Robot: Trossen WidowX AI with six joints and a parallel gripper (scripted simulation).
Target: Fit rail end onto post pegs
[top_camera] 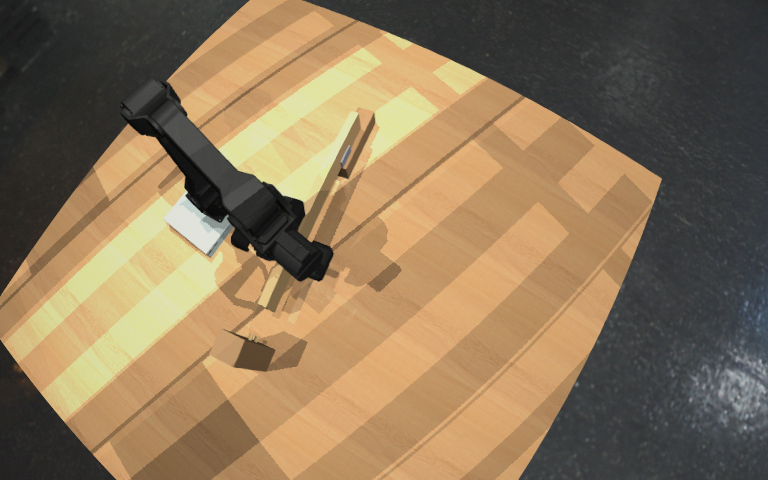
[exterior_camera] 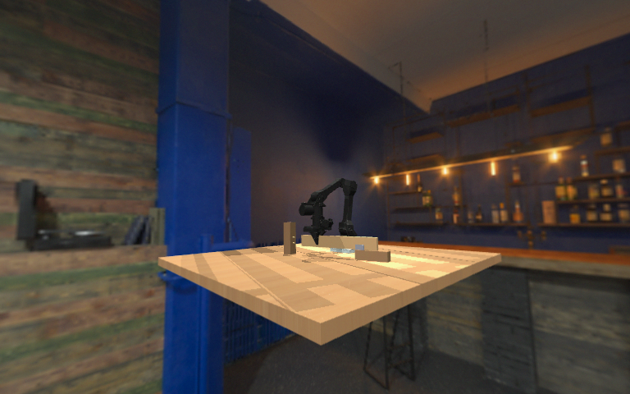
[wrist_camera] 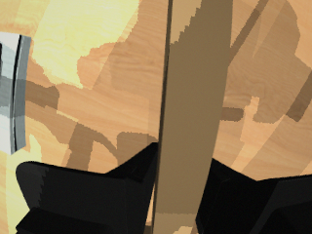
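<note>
Wooden table top [top_camera: 464,294] of striped light and dark planks, crossed by bands of yellow light and angular shadows. White-grey flat plate [top_camera: 195,226] lying on it, seen at the left edge of the wrist view too [wrist_camera: 14,94]. Dark speckled floor [top_camera: 668,67] all around the table. From the exterior view: thick pale table edge [exterior_camera: 372,320] on thin black metal legs [exterior_camera: 387,348]; tall blue pillar [exterior_camera: 193,185] to the left; weathered plank wall [exterior_camera: 74,102] with a blurred dark device on a ledge [exterior_camera: 32,213]; bar shelves with bottles [exterior_camera: 571,194] at right, lit by small warm lamps [exterior_camera: 492,167]; long counter [exterior_camera: 557,259] beneath them.
</note>
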